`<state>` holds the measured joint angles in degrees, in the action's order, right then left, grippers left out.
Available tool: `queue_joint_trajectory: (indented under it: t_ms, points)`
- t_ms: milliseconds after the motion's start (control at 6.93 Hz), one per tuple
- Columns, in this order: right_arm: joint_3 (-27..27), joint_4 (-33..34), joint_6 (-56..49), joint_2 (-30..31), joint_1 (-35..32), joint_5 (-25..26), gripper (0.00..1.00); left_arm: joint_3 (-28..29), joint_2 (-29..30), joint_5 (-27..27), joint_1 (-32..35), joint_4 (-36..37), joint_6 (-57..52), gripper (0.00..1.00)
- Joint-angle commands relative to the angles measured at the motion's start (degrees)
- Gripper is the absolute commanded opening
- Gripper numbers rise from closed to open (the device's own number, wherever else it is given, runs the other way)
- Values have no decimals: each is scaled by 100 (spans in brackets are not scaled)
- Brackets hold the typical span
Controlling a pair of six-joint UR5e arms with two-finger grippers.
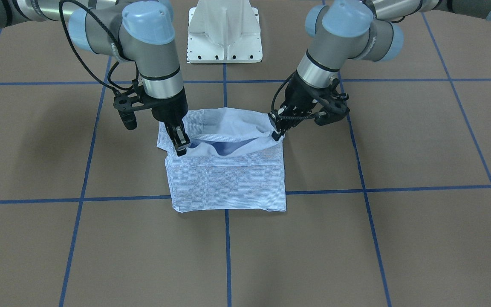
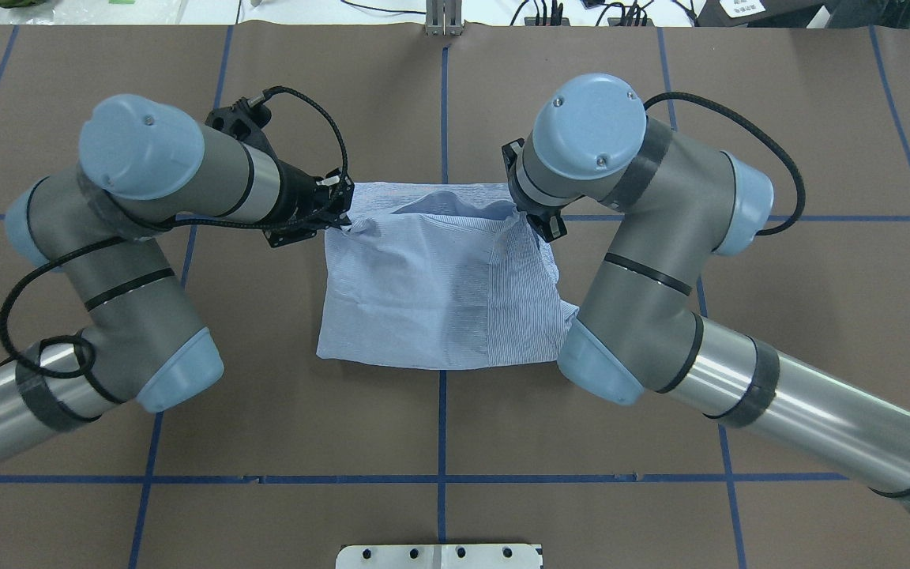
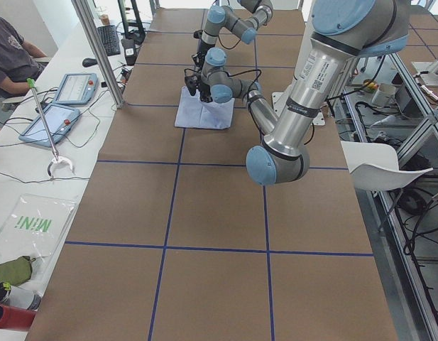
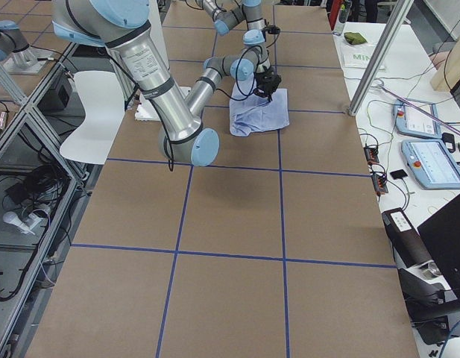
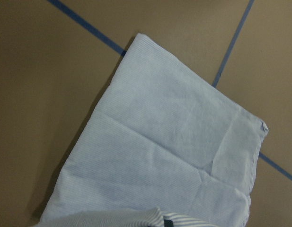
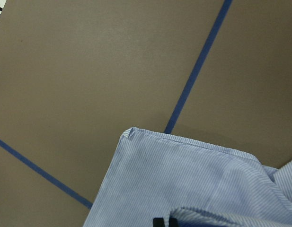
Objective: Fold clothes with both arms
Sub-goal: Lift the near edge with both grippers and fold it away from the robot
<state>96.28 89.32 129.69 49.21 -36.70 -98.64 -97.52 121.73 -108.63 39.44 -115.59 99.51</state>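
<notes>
While both arms reach in bent at the elbow over the brown table (image 1: pixel 399 238), we see the left arm (image 2: pixel 147 261) and the right arm (image 2: pixel 660 284) flank the shirt (image 1: pixel 228 181). It lies mid-table as a folded rectangle, its long axis running from arm to arm. The light-blue, finely striped upper layer is raised and sagging. The left gripper (image 1: pixel 277 131) and the right gripper (image 1: pixel 180 146) each pinch one corner of it.

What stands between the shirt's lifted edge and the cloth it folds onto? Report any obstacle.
Nothing visible does. The left hand and right hand each pinch the raised edge of the shirt. The cloth lying below is bare, and no other object shows on the table beside it.
</notes>
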Motion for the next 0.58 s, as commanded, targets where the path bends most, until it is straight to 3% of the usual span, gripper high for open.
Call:
queue_joint_trajectory:
  t_ms: [0, 433]
  points:
    - [-1027, -403, -294, -446, -170, -68, 0, 1135, 350, 17, 231, -717, -282, 0]
    - [-1979, -1036, -724, -606, -346, -147, 0, 2261, 781, 61, 354, -1490, -379, 0]
